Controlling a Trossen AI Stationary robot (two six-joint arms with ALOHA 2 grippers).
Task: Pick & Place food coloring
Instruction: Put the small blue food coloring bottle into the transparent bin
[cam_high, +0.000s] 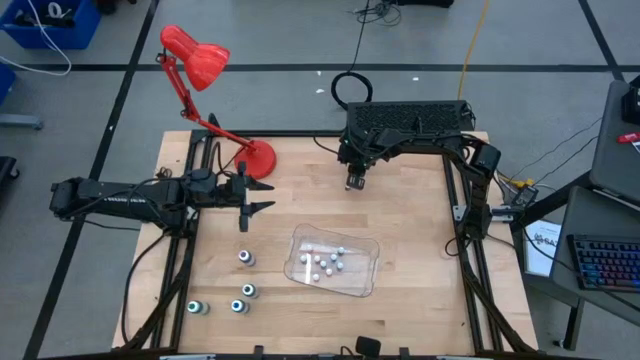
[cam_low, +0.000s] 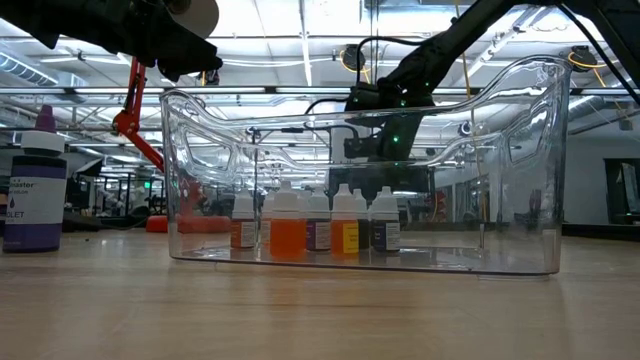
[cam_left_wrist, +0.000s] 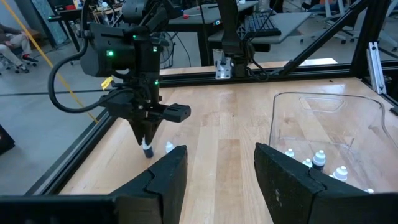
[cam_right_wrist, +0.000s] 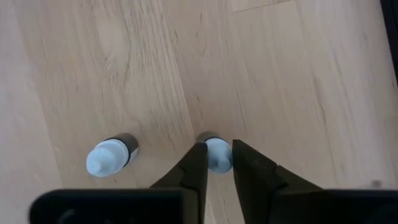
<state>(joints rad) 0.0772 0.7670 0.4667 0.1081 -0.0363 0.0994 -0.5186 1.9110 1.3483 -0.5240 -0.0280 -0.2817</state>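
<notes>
**Right pincer pinching a small bottle at the back of the tabletop**

Food coloring: tiny whitish dropper bottles. Most sit inside the clear tray (cam_high: 366, 285) at centre-front of the tabletop (cam_high: 420, 210); the low view shows them upright in a row, liquids orange, yellow and dark. Two more stand behind the tray, at the back of the tabletop, under the right arm – the gripped bottle (cam_right_wrist: 217, 154) with a pale cap, and a loose bottle (cam_right_wrist: 112, 155) just beside it, not touching. Four larger bottles (cam_high: 240, 293), three with teal tops and one with a purple top, stand in a loose group left of the tray, well apart from it.

Right pincer (cam_right_wrist: 217, 163) – pointing straight down, fingers pressed onto the gripped bottle from both sides. The bottle's base looks to be on the wood.

Left pincer (cam_high: 257, 196) – hovers at the left side of the tabletop, fingers spread, nothing between them.

Around: red desk lamp (cam_high: 200, 75) with its base on the back-left corner, near the left pincer. One large dark bottle (cam_low: 36, 185), marked violet, shows at the edge of the low view. Black frame rails run along the tabletop edges. Nothing stands between the right pincer and the tray.
</notes>
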